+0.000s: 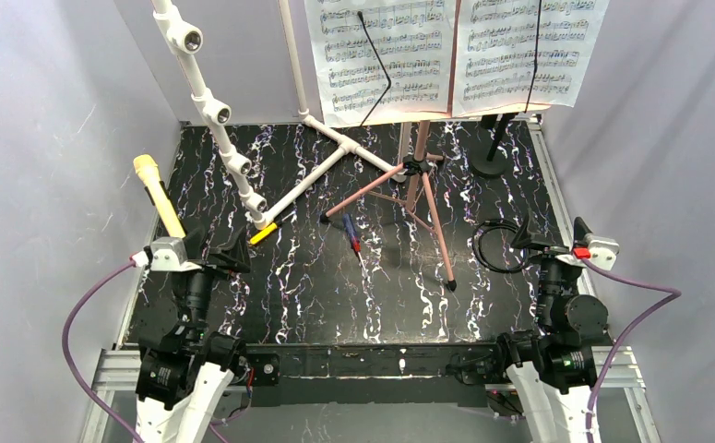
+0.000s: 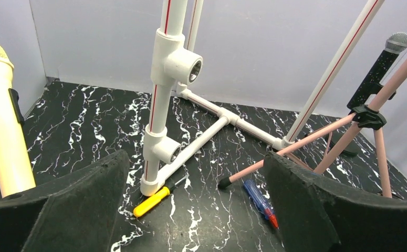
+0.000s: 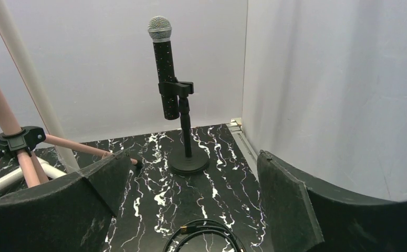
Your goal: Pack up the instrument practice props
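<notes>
Packing not yet starting | sheet-music pages (image 1: 386,55) standing above tripod legs (image 1: 424,185), far edge | yellow microphone (image 1: 155,189) standing by left edge | black microphone (image 3: 165,68) sitting clipped on pole (image 3: 184,131), far-right corner | left gripper (image 1: 215,247), right gripper (image 1: 554,235) both gaping wide, gripping nothing.

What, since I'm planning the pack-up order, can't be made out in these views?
Sheet-music pages: top external, tops cut off by the frame edge.
Black microphone: top external, head hidden behind the pages.
Yellow microphone: left wrist, lower end behind the left gripper pad.
Black cable: right wrist, cut off by the bottom edge.
</notes>
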Motion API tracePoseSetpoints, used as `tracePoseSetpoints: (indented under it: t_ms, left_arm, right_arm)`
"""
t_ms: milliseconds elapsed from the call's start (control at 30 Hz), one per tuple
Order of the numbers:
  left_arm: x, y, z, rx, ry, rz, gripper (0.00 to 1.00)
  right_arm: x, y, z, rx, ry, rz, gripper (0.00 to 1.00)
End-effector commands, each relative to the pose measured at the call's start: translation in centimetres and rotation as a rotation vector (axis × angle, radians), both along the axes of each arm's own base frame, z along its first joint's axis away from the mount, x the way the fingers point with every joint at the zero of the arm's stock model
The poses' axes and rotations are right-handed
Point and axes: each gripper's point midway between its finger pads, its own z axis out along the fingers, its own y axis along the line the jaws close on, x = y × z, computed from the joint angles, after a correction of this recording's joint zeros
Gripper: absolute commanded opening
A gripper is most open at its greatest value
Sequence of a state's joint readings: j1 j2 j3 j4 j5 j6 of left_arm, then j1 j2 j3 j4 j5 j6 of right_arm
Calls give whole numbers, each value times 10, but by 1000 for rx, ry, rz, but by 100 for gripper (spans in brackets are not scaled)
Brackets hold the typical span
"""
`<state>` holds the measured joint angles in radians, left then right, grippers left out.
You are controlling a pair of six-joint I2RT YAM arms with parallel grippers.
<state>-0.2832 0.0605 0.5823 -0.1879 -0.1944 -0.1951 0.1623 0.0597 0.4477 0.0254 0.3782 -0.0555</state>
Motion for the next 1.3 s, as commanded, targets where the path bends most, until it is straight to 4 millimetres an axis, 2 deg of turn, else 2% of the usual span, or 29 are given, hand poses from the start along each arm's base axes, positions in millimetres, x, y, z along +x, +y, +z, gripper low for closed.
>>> tracePoseSetpoints:
  t_ms: [0, 400, 600, 833, 1067, 1200, 1267]
  left_arm:
    - [5, -2, 9, -9, -9, -3, 98]
    - [26, 2, -1, 30, 109, 42, 98]
    - [41, 13, -3, 36, 192, 129, 98]
    - [74, 28, -7, 30, 300, 274, 98]
    - [118, 12, -6, 79, 267, 229, 98]
    - [139, 12, 6, 97, 226, 256, 98]
    - [151, 14, 4, 122, 245, 286, 98]
  right_arm:
    - [0, 3, 11, 2, -34, 14, 99]
    - [14, 8, -5, -8, 54, 27, 99]
    - [19, 13, -10, -7, 88, 46, 99]
    - [18, 19, -10, -2, 81, 73, 99]
    - [14, 24, -7, 1, 60, 98, 99]
    - [13, 25, -6, 0, 51, 104, 99]
    - [12, 25, -5, 0, 49, 104, 99]
